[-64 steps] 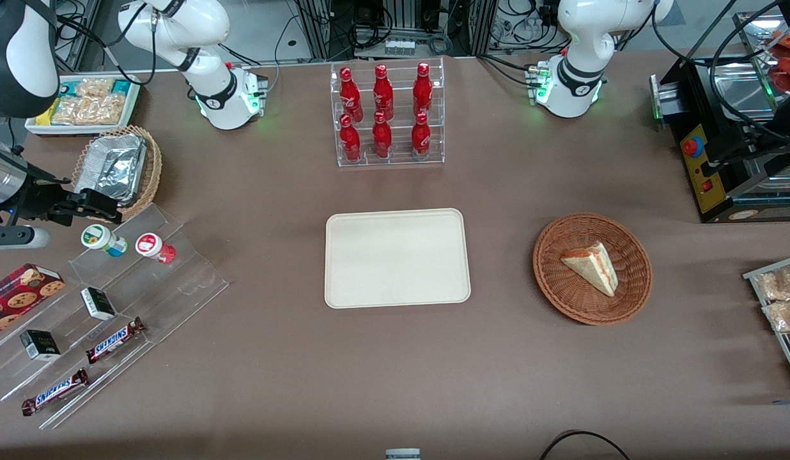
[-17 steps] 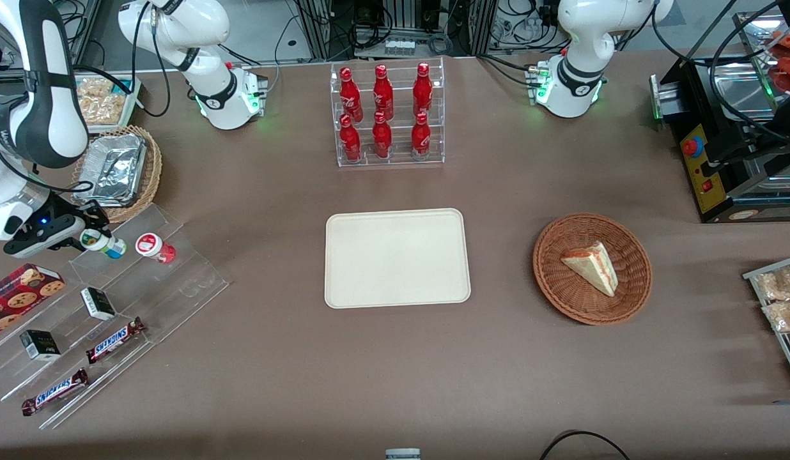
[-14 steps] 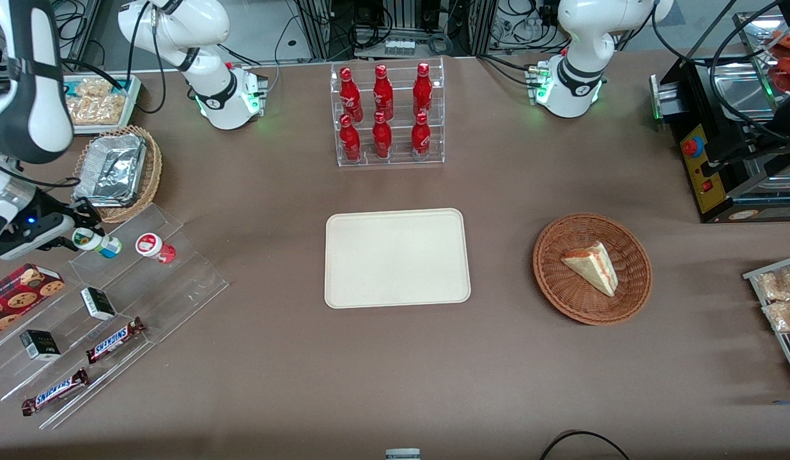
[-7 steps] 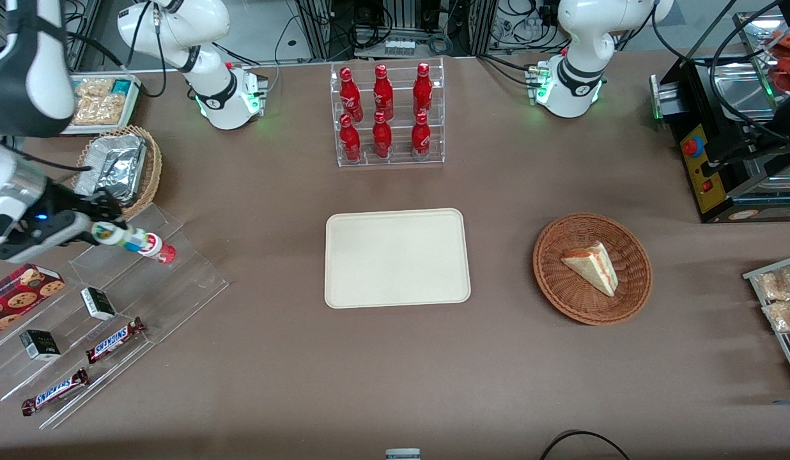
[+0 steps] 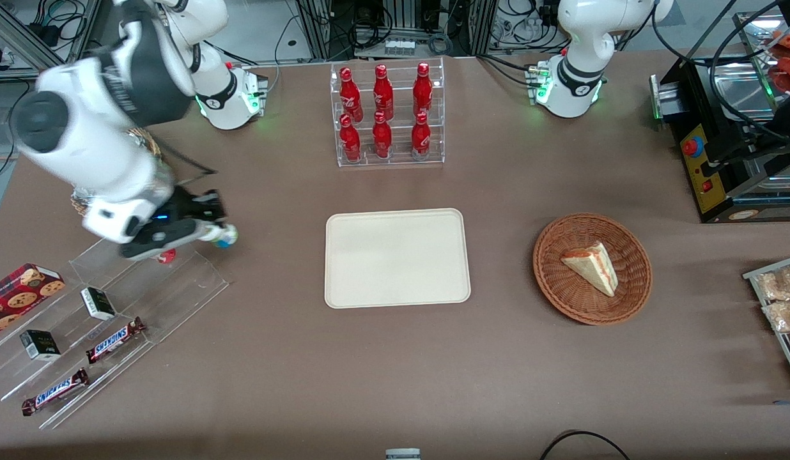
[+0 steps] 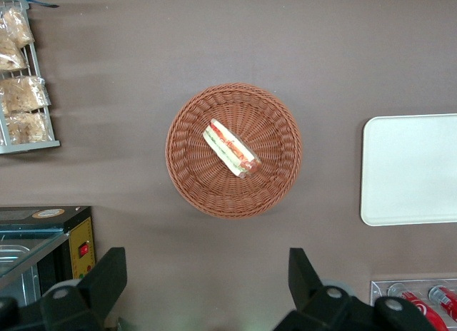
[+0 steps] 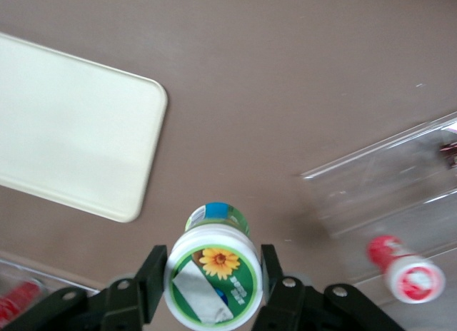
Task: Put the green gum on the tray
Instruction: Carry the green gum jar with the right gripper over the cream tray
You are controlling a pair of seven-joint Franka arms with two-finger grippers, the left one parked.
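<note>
Gripper: I see my right arm's gripper (image 5: pixel 211 225) in the air over the bare tabletop, between the clear stepped stand (image 5: pixel 178 281) and the tray (image 5: pixel 396 257). Taking the tray as the clock centre in the front view, the gripper sits at about 9 o'clock, well apart from the tray's rim.

Grasp: clenched on the green gum (image 7: pixel 213 275); in the right wrist view I see one black finger (image 7: pixel 158 268) pressed against each side of the bottle just below its lid.

Green gum: held clear of the table, none of it over the tray. In the front view only its light blue lower end (image 5: pixel 225 237) pokes out past the fingertips. The wrist view shows me the round green-and-white lid with a yellow flower, facing the camera.

Tray: cream, flat on the brown table (image 5: pixel 395 364), nothing on it. Two rounded corners show in the wrist view.

Red gum: the red-lidded bottle (image 7: pixel 401 271) stands on the stepped stand; in the front view only a red sliver (image 5: pixel 167 256) shows under my arm, at roughly 7 o'clock from the gripper.

Stand contents: two Snickers bars (image 5: pixel 115 339) and two small dark boxes (image 5: pixel 98 303) on the lower steps.

Wicker basket: holds a wedge sandwich (image 5: pixel 591 267), at 3 o'clock from the tray, toward the parked arm's end.

Bottle rack: six red bottles (image 5: pixel 385 112) at 12 o'clock from the tray.
</note>
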